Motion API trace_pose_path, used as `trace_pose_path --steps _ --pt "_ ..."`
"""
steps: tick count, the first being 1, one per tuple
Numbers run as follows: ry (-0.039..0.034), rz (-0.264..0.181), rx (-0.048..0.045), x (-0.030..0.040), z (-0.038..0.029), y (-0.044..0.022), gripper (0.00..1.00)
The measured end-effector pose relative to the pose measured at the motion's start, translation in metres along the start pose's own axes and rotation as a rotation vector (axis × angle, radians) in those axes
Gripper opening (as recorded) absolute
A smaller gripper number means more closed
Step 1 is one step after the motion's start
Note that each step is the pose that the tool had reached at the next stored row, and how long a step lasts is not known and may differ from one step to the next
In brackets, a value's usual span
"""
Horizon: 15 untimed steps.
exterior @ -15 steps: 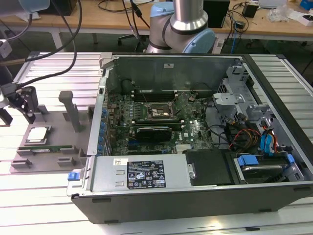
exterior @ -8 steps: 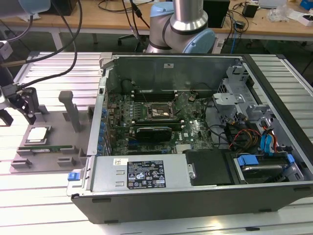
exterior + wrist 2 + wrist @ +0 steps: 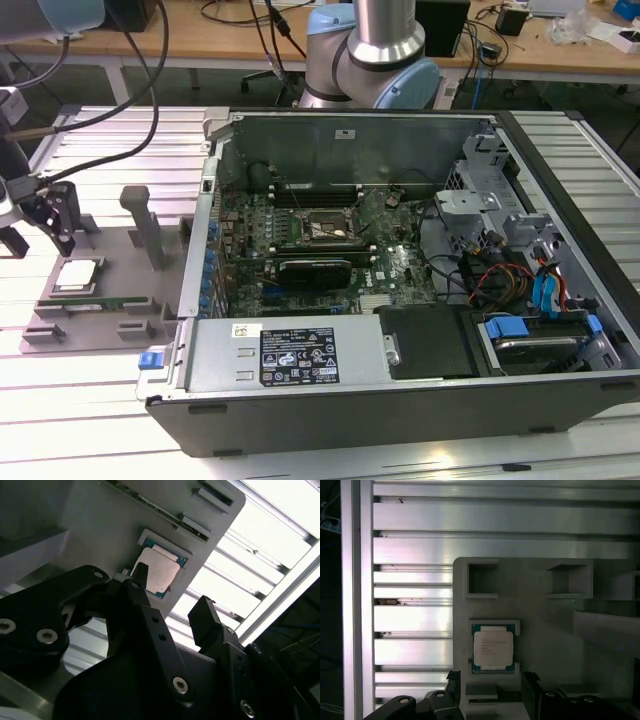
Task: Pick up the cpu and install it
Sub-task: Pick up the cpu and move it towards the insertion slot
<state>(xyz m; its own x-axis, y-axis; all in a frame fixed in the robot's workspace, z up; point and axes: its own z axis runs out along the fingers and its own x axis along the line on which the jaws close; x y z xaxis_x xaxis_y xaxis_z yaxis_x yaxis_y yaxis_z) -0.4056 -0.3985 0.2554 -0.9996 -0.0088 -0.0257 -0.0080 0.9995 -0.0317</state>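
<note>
The cpu [image 3: 78,273] is a small flat square. Its top is a matt silvery-grey metal cap with rounded corners and little tabs at two sides, and a thin teal-green border of board shows all round it. In the first wrist view [image 3: 493,647] faint lines of print cross the metal top. In the second wrist view [image 3: 159,570] the cap looks pale and smooth, with the green edge showing along two sides.

It lies flat in a shallow square recess of a pale grey fixture plate [image 3: 120,265]. The plate lies on the slatted aluminium desk [image 3: 80,400], close to the desk's edge at the exterior view's left. The plate also carries a grey upright post [image 3: 145,225] and a long thin green strip [image 3: 95,300], the strip just beside the cpu's recess.

The claw [image 3: 40,230] hangs over this plate, above the cpu and not touching it. In both wrist views its two black fingers [image 3: 454,680] stand spread wide apart with nothing gripped between them. The cpu lies beyond the fingertips, in line with the gap [image 3: 172,587].

An open computer case [image 3: 350,415] lies on its side across the middle of the desk, well apart from the cpu. On the green board inside it is a black square socket frame [image 3: 325,228].
</note>
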Motion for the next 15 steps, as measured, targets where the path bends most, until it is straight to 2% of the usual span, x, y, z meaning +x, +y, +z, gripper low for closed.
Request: trace_pose_path --steps 8,13,15 --pt "0.0000 0.000 0.0000 -0.0002 0.0042 0.0001 0.60" --pt "0.0000 0.000 0.0004 -0.0007 0.0099 0.0003 0.60" --pt "0.0001 0.000 0.0044 -0.0027 0.0128 0.0003 0.60"
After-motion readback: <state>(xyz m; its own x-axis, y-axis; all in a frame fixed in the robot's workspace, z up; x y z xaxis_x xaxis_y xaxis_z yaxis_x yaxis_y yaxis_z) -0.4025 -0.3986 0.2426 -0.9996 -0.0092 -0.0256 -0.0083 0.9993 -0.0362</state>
